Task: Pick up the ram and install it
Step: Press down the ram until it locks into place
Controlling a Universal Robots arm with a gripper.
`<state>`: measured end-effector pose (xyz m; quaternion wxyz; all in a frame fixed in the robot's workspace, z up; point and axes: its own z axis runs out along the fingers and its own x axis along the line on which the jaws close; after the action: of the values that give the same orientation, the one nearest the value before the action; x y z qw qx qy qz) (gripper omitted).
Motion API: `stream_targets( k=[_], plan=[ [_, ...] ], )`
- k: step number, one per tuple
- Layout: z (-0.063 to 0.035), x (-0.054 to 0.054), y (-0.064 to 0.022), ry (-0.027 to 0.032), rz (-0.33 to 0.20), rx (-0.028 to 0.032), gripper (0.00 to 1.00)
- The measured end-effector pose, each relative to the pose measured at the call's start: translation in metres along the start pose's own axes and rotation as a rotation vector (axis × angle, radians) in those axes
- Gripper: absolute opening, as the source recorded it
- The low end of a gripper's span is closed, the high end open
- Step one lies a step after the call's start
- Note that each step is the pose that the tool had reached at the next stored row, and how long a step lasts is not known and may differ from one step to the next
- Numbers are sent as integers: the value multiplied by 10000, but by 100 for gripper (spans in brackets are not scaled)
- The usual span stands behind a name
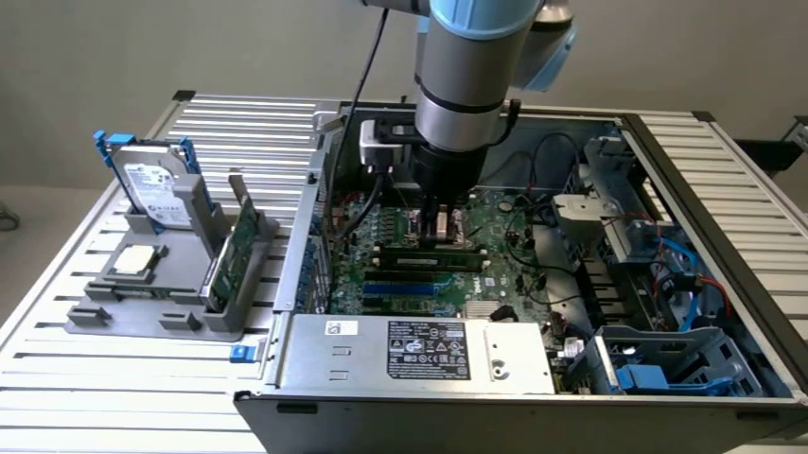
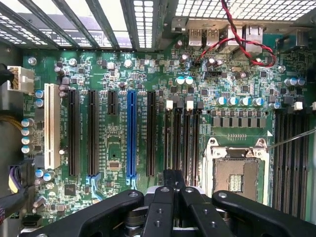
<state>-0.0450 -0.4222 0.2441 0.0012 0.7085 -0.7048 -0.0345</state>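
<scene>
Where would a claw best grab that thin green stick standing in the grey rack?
Probably the top edge, from above: the green stick stands on edge in the grey rack, its lower part sunk in the slot. Pinch across its two flat faces.

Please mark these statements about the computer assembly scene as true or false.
1. The gripper is shut above the motherboard inside the computer case. True.
2. The hard drive lies inside the case. False: it stands upright in the grey holder outside the case, on the exterior view's left.
3. A ram stick stands on edge in the grey holder. True.
4. A cooler covers the CPU socket. False: the socket is uncovered, with its metal frame showing.
</scene>
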Motion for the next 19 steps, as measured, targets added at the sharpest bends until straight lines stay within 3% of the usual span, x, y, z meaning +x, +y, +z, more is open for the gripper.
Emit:
stream_targets(
  k=[5,6,19],
  plan=[
    [29,-2,20,0,-1,0,11],
    [93,-8,49,-1,-1,0,11],
    [147,-38,45,1,-2,-1,11]
  ],
)
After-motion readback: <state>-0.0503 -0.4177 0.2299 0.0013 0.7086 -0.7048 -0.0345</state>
